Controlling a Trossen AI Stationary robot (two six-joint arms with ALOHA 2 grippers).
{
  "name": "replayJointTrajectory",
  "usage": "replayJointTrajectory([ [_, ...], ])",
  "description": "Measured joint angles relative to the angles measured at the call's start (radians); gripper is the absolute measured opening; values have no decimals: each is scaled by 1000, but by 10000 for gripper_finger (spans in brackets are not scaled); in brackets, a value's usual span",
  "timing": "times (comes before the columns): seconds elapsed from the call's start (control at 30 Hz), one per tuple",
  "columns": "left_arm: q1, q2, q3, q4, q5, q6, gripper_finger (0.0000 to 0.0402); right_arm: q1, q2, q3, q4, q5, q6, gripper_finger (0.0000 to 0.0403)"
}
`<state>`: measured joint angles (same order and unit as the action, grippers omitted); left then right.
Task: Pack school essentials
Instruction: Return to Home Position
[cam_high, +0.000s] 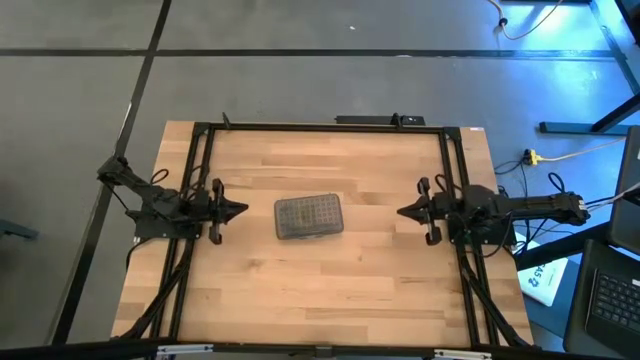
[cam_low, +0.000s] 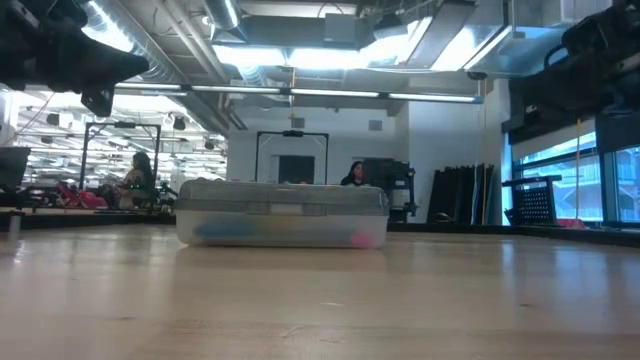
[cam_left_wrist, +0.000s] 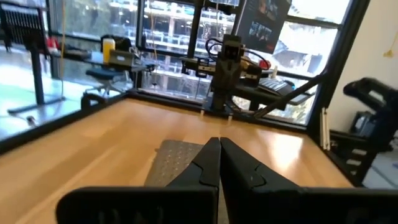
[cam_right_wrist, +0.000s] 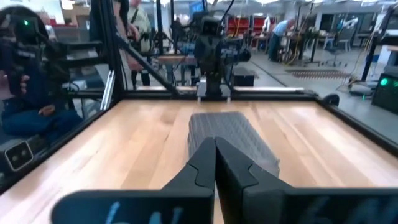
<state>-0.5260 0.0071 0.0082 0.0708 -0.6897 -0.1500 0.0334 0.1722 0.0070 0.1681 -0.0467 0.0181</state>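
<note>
You've got a case (cam_high: 309, 216) w/ grey lid, studded dot pattern, clear walls. Contents (cam_low: 365, 239) show thru as blue & pink blurs. Counter (cam_high: 330, 290): pale wood, plank stripes. Frame (cam_high: 320, 127), left gripper (cam_high: 236, 210) & right gripper (cam_high: 404, 212): black. Floor (cam_high: 300, 80): grey w/ dark lines.

table (cam_high: 330, 290) pale wood, matt; case (cam_low: 282, 228) translucent plastic; lid (cam_high: 309, 215) grey, studded.

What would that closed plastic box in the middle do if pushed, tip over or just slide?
It would probably slide rather than tip: the clear case sits low and wide, flat on the wooden table. It looks like rigid plastic, so it should keep its shape. The coloured items seen through its wall might rattle or shift.
</note>
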Motion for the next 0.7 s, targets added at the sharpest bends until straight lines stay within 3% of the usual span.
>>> replayJointTrajectory([
  [0.7, 0, 0, 0, -2, 1, -24, 0, 0, 0, 0, -52, 0, 0, 19],
])
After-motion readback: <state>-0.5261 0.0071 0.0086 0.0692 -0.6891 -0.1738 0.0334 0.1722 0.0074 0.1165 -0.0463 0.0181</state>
